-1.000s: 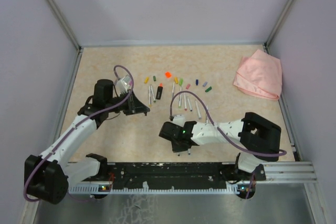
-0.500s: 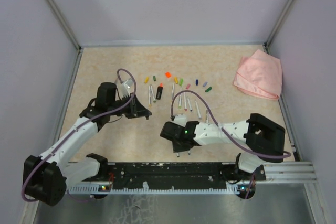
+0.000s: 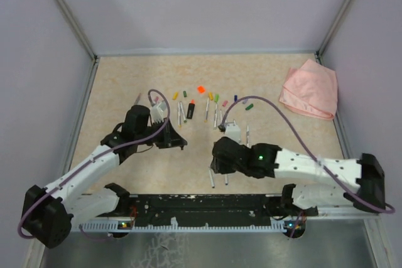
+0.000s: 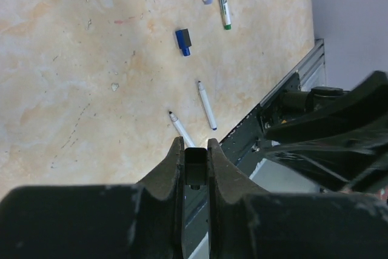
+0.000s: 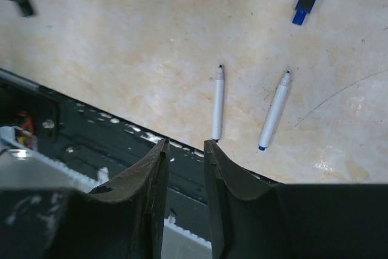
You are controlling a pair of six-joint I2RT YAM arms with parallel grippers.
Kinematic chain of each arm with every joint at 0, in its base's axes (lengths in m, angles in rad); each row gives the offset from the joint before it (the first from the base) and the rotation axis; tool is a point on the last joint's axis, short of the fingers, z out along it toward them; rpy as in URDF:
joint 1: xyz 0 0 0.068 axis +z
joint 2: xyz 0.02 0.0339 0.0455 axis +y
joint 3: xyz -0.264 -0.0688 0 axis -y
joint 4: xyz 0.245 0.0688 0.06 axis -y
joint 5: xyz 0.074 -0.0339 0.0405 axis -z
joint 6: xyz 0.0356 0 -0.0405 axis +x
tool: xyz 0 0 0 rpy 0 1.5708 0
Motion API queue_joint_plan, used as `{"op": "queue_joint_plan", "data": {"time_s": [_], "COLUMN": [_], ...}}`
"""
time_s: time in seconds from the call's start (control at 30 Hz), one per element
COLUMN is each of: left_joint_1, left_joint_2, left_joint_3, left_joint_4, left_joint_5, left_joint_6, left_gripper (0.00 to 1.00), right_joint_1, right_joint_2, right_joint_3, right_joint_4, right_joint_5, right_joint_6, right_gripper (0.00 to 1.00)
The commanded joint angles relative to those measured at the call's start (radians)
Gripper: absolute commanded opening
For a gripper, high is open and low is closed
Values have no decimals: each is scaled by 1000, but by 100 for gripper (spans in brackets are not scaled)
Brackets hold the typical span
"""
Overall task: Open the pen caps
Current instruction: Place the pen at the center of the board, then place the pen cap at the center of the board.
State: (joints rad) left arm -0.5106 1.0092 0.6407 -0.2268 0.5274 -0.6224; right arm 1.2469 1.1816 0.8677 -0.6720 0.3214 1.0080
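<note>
In the left wrist view my left gripper (image 4: 195, 150) is shut on a small black pen cap (image 4: 195, 165) held between its fingertips, above the table's front part. From above, that gripper (image 3: 181, 144) sits left of centre. My right gripper (image 5: 185, 145) stands open with nothing between its fingers, over the table near the front rail. Two uncapped white pen barrels (image 5: 217, 102) (image 5: 274, 110) lie just beyond it, also seen from above (image 3: 211, 179) (image 3: 226, 177). A loose blue cap (image 5: 306, 1) (image 4: 183, 42) lies farther out. Several coloured pen caps (image 3: 201, 89) and white pens (image 3: 217, 117) are lined up mid-table.
A pink cloth (image 3: 309, 89) lies crumpled at the back right. A black marker (image 3: 190, 110) rests among the pens. The black front rail (image 3: 207, 204) runs along the near edge below both grippers. Grey walls close in the table on three sides.
The right gripper has opened and its arm has stretched out to the right, leaving a white pen barrel on the table by the front edge. The left gripper has drifted right, still shut.
</note>
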Motion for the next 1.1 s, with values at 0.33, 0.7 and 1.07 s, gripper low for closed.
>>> {"op": "queue_joint_plan", "data": {"time_s": [0.33, 0.7, 1.07], "left_joint_1": [-303, -365, -391], "left_joint_2": [290, 677, 808], "left_joint_3": [150, 379, 477], "left_joint_4": [-80, -187, -197], "left_joint_5": [-467, -523, -498], "left_joint_6": [-143, -204, -189], "left_gripper": [2, 9, 20], "right_joint_1": [10, 9, 10], "right_joint_2": [-675, -687, -781], "right_joint_3": [-281, -290, -312], "right_joint_4": [152, 112, 51], "right_joint_5": [191, 210, 238], "right_joint_6": [-34, -1, 17], "right_gripper": [42, 43, 43]}}
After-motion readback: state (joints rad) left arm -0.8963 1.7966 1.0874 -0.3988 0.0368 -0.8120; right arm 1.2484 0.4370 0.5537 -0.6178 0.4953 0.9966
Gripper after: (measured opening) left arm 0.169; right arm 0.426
